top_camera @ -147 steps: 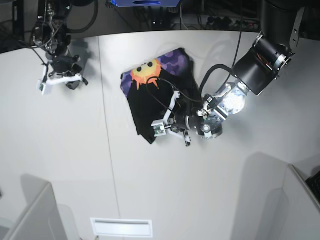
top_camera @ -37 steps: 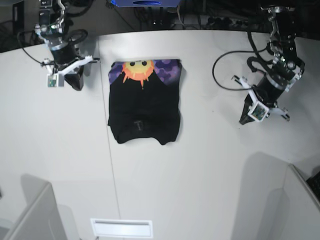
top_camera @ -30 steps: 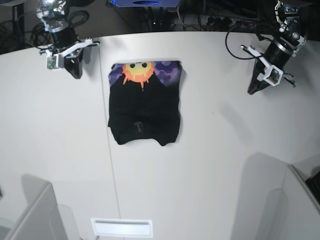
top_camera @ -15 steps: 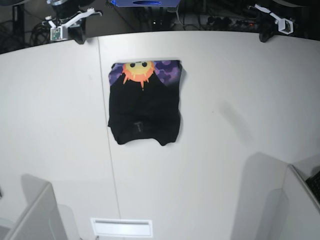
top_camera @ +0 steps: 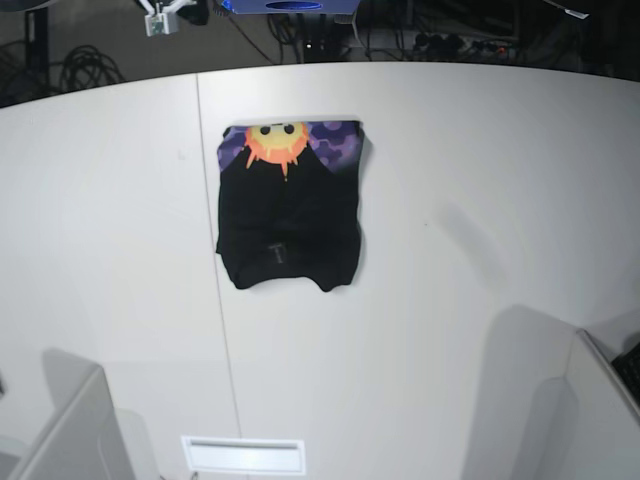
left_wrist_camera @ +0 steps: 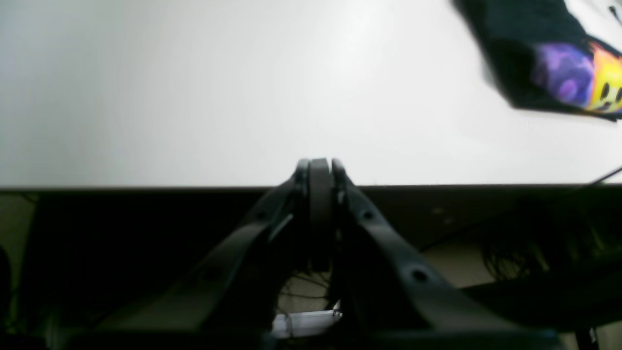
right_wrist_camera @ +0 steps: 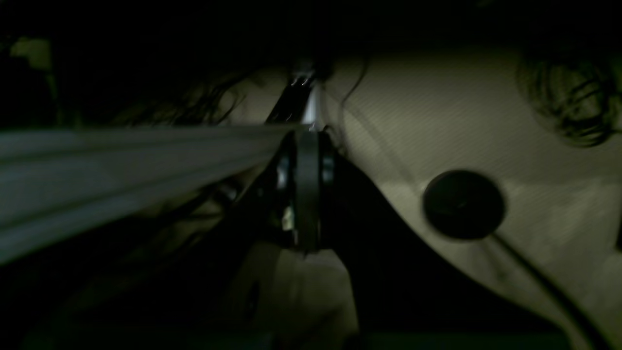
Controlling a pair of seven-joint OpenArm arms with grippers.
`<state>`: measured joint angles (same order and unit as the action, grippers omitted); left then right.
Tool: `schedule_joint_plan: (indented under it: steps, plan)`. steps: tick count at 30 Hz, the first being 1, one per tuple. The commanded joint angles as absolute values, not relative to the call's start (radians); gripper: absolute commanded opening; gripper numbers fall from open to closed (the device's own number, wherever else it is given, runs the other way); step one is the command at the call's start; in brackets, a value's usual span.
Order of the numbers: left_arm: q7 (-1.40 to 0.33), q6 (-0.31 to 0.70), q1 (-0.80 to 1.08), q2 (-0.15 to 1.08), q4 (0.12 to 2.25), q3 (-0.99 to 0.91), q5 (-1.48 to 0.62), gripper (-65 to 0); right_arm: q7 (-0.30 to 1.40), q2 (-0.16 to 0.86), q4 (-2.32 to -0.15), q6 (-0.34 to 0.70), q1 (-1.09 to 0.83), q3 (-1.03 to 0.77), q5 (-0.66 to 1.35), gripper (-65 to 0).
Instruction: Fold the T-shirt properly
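A white table (top_camera: 450, 300) with a thin seam (top_camera: 215, 280) running front to back, a white slotted plate (top_camera: 243, 455) at its near edge, grey panels at the near left (top_camera: 60, 430) and near right (top_camera: 590, 420) corners, and dark tangled cables (top_camera: 70, 70) beyond the far edge.

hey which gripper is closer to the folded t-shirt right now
Right. The right gripper sits past the table's far edge, just off the T-shirt's printed end; the left gripper is beyond the same edge, much farther along it.
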<state>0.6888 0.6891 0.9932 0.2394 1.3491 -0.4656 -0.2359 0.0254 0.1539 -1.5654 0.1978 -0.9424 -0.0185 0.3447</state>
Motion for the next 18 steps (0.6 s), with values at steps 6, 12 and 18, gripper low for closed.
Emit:
schedule_joint_plan:
  steps: [6, 12, 18]
  plan:
    - [0.707, 0.698, 0.992, 0.223, 1.204, -0.47, -0.101, -65.0, 0.013, 0.157, -1.325, 0.202, -0.863, 0.067, 0.351, -65.0]
    - [0.707, 0.698, 0.848, 0.208, 0.908, -0.47, -0.031, -65.0, 0.013, 0.157, -1.047, 0.2, -0.711, 0.154, 0.351, -65.0]
    - [0.708, 0.698, 0.65, 0.208, 0.55, -0.47, 0.073, -65.0, 0.008, 0.157, -0.739, 0.2, -0.535, 0.274, 0.351, -65.0]
